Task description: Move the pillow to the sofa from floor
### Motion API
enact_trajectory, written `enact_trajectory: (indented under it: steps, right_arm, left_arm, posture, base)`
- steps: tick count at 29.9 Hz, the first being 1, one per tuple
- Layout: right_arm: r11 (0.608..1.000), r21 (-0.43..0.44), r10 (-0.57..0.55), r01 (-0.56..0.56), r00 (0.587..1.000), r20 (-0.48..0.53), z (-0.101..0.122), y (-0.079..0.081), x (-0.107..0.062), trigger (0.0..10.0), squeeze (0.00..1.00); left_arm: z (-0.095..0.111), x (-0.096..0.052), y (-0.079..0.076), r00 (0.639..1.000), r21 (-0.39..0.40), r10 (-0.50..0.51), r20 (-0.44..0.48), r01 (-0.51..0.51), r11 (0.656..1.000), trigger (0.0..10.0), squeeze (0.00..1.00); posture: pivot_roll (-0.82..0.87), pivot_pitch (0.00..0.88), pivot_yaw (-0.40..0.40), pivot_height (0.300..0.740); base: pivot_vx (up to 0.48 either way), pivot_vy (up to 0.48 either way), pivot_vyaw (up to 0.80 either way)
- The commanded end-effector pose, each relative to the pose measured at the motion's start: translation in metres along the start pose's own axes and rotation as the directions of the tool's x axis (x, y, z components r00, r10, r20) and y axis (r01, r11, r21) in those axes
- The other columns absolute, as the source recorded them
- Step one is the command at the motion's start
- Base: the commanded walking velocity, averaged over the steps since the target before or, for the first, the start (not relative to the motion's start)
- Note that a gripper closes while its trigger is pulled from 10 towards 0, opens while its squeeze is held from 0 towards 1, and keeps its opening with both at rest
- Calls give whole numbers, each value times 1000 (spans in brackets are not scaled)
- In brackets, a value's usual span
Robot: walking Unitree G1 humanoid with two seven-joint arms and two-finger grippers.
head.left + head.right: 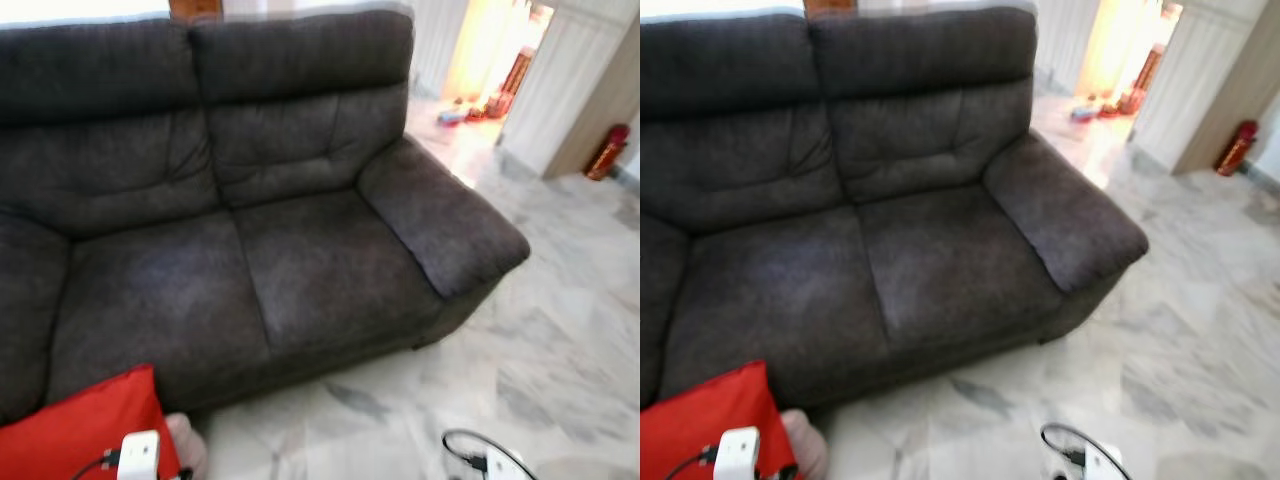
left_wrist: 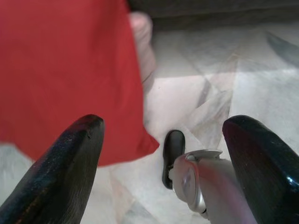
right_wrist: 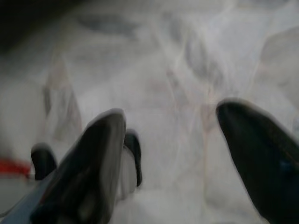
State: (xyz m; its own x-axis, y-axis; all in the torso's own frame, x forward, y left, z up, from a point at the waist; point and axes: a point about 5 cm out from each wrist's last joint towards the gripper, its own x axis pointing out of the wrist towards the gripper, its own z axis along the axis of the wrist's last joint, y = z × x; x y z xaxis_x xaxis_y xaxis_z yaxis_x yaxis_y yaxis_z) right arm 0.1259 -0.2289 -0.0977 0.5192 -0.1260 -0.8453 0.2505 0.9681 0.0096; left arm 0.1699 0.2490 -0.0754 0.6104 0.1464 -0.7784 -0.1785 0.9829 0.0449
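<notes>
My left gripper (image 2: 163, 154) hangs with its fingers spread wide, empty, over the marble floor (image 1: 560, 340). The red pillow (image 2: 65, 70) lies at about eleven o'clock from it, corner nearest, propped against the front of the sofa (image 1: 240, 270). The right gripper (image 3: 170, 154) is also wide and empty, well apart at three o'clock. I judge the left arm nearer. Both seat cushions are free, and floor to my right is open.

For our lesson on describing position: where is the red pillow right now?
The red pillow sits low at the robot's left in the eye views, just in front of the dark sofa and over the marble floor. In the left wrist view it lies beyond the open left pincer.
</notes>
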Motion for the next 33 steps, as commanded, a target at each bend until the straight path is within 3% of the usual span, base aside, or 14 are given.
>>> enact_trajectory:
  steps: [1, 33]
  right_arm:
    - [1000, -14, 8, -8, 1000, 19, 8, 3, 2, 10000, 0]
    - [999, -51, -15, 16, 1000, 17, 8, 2, 2, 10000, 0]
  left_arm:
    - [-10, -3, 4, 999, -7, 10, -36, -11, 1000, 10000, 0]
    - [-10, -3, 5, 999, -8, 12, -36, -12, 1000, 10000, 0]
  posture:
    - [-34, 0, -41, 740]
    - [-29, 0, -42, 740]
  base:
    - [0, 0, 800]
    - [0, 0, 800]
